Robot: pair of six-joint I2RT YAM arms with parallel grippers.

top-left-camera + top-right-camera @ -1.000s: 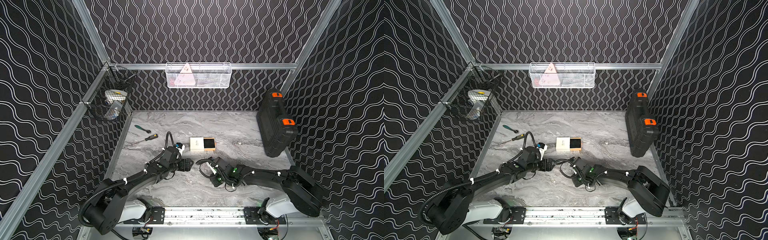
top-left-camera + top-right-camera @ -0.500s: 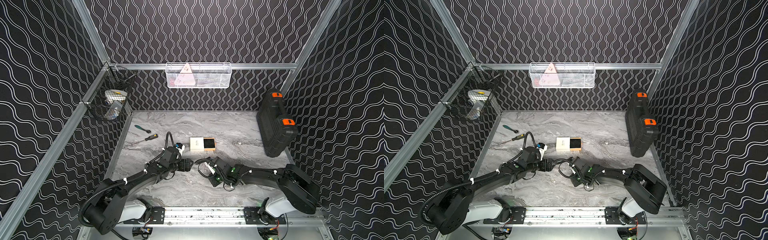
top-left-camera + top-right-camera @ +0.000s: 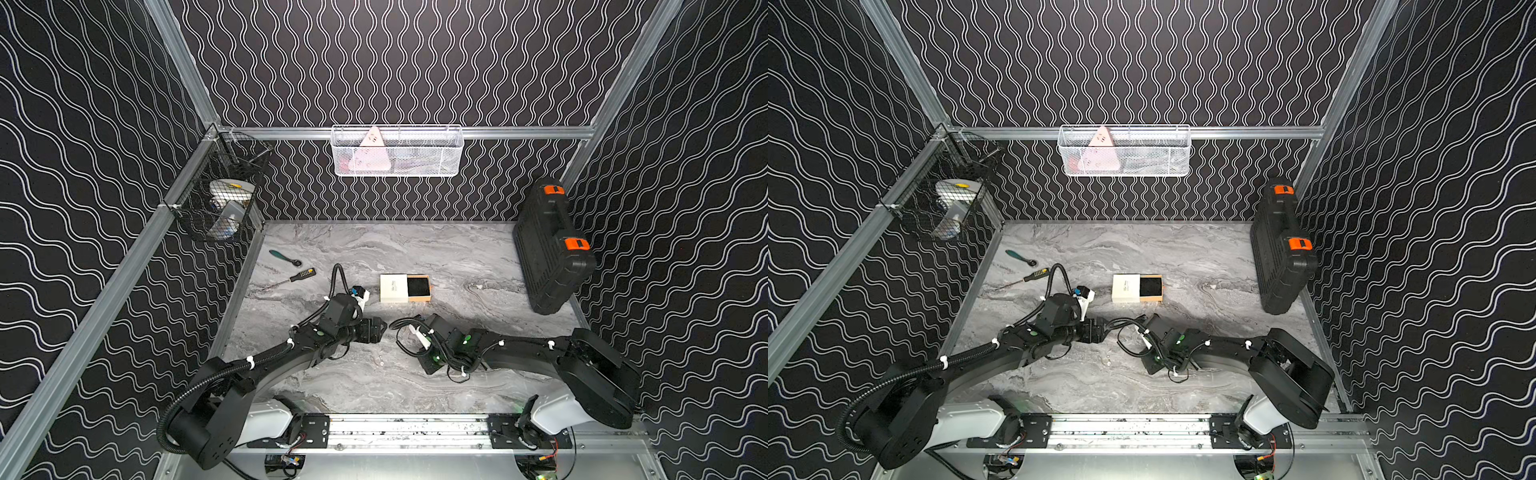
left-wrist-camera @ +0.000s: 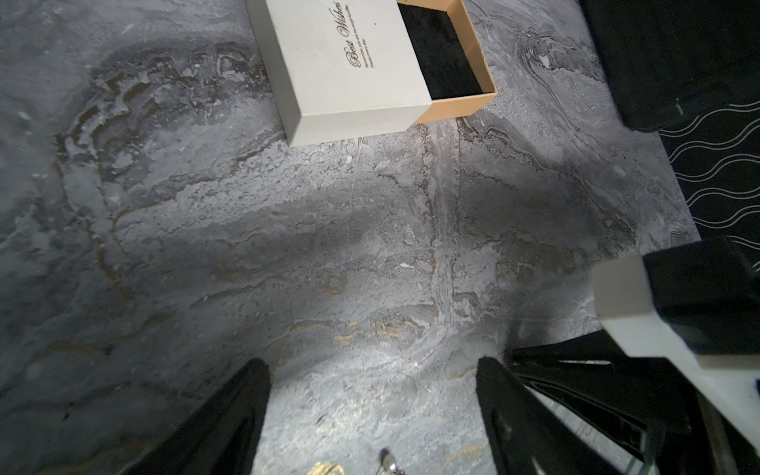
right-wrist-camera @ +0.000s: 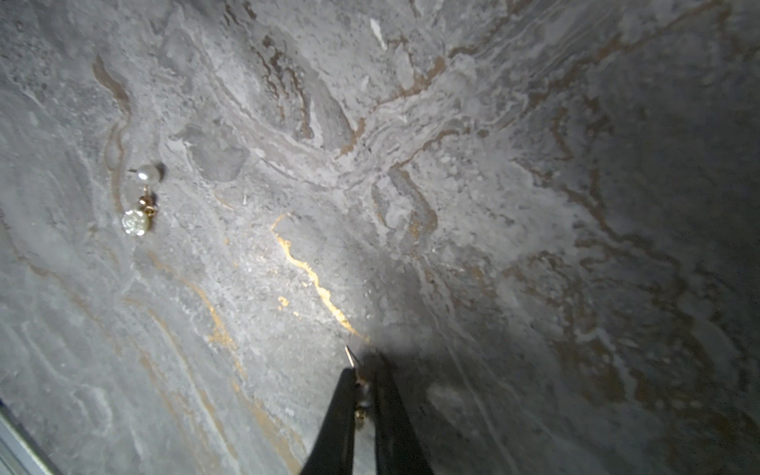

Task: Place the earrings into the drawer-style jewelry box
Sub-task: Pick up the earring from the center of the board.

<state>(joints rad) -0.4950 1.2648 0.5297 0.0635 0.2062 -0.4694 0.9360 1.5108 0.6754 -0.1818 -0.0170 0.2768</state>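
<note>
Judging by its bare black lining, the task is only beginning: the drawer-style jewelry box (image 3: 405,288) is sitting mid-table with its tray slid out and empty. The left gripper (image 4: 372,370) is hovering agape, carrying nothing. The right gripper (image 5: 364,370) is clenching on what looks like the first earring (image 5: 360,401) low over the surface, while the second earring (image 5: 140,201) is lying loose nearby. Black wavy-lined walls (image 3: 415,62) are enclosing the grey marbled table (image 3: 457,257), where a black case (image 3: 548,249) is leaning and a screwdriver (image 3: 301,275) is lying.
</note>
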